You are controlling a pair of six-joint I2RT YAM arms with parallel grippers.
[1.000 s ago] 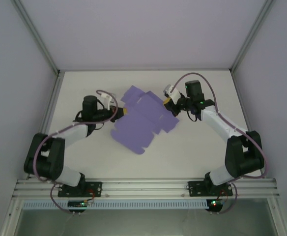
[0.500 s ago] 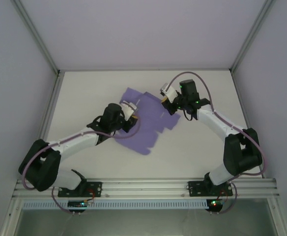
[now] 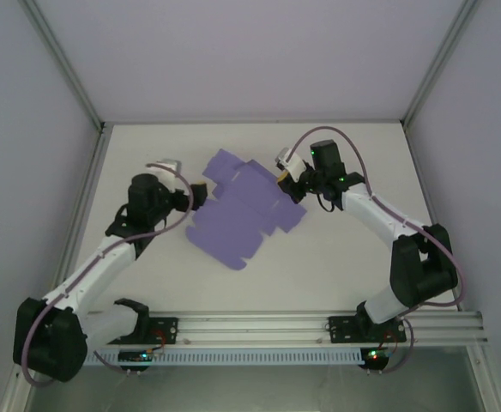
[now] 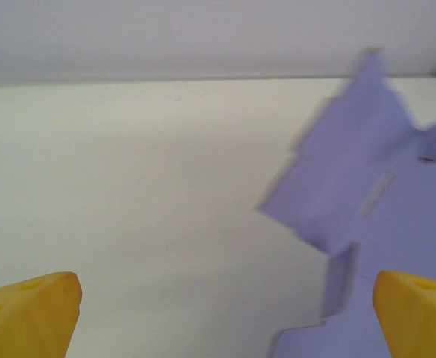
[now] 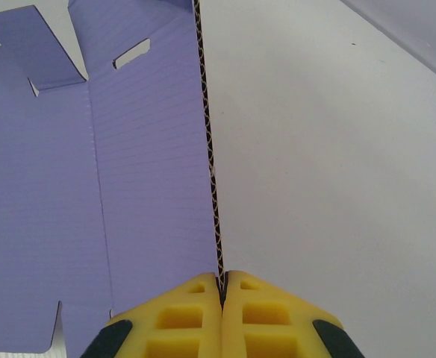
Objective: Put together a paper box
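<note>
Starting at the left, the left gripper hovers well above the white tabletop. It sits just beside the left edge of the card and, as far as the overhead view shows, is not touching it. Its yellow foam fingertips are spread wide with nothing between them. The wrist camera looks straight through the gap at the table surface, with the purple sheet off to its right.

Moving to the middle: the paper box is a flat die-cut sheet of lavender-purple corrugated card with flaps and tabs. It is held up opened out above the centre of the table, turned at a slant between the two arms. No wall looks stood up and no tab looks tucked. From above it reads as one flat layer, though I cannot tell whether the far-right panel is lifted a little.

Over to the right, the right gripper is at the sheet's upper-right edge. Its yellow pads are pressed together on the thin fluted edge of the card, pinching it.

So the assembly has barely begun, by my reading. One edge is held — every fold, the raising of the sides and the locking of the tabs are all left to do. The free left claw looks placed to help with a first fold.
</note>
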